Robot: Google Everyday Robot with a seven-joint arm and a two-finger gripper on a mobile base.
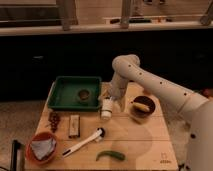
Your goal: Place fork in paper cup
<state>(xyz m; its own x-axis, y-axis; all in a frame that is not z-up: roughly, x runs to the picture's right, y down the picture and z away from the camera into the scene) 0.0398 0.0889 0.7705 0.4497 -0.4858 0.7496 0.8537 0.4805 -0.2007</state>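
Note:
The white paper cup [106, 108] stands upright on the wooden table [140, 145], just right of the green tray. My gripper [112, 98] hangs directly over the cup, its tip at the cup's rim. I cannot make out the fork; it may be hidden at the gripper or inside the cup. The arm reaches in from the right.
The green tray [62, 97] holds a small dark round dish [83, 94]. A brown bowl with yellow contents [142, 106] sits right of the cup. A white-handled utensil [82, 142], a green pepper [111, 155], a brown bar [74, 126], grapes [54, 120] and an orange bowl with cloth [42, 148] lie in front.

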